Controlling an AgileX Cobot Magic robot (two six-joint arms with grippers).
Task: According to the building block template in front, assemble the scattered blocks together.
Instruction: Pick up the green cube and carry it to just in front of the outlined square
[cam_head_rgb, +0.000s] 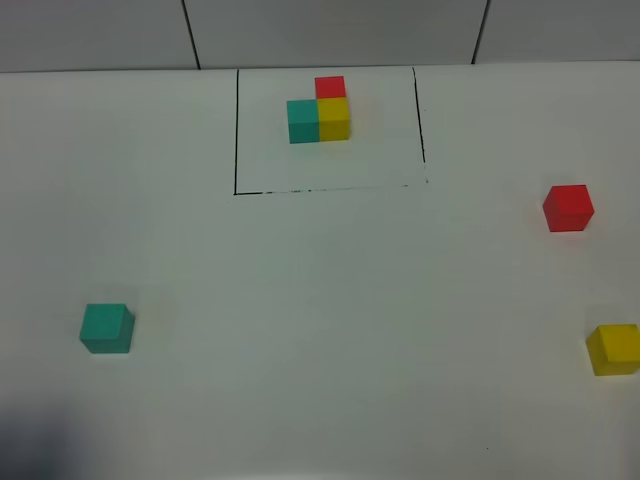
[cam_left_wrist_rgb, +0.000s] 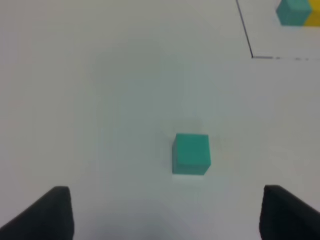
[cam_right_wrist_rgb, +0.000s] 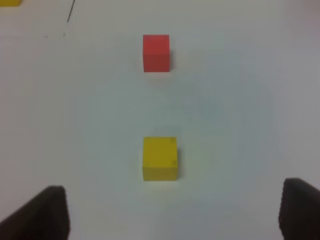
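Jaws are seen released, nothing grasped: left gripper (cam_left_wrist_rgb: 166, 200) is lined up on teal block (cam_left_wrist_rgb: 191, 154), right gripper (cam_right_wrist_rgb: 175, 192) on yellow block (cam_right_wrist_rgb: 159, 158), presumably for pickup.

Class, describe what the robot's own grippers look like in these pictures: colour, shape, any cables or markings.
Only the tips show, in the wrist views. The left gripper and right gripper each have two black, blocky fingers with slanted edges. No cables or markings are visible; the arms are out of sight.

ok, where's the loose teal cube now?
The teal cube sits alone at lower left in the exterior high view, far from the template; in the left wrist view it lies ahead of the open left gripper, untouched.
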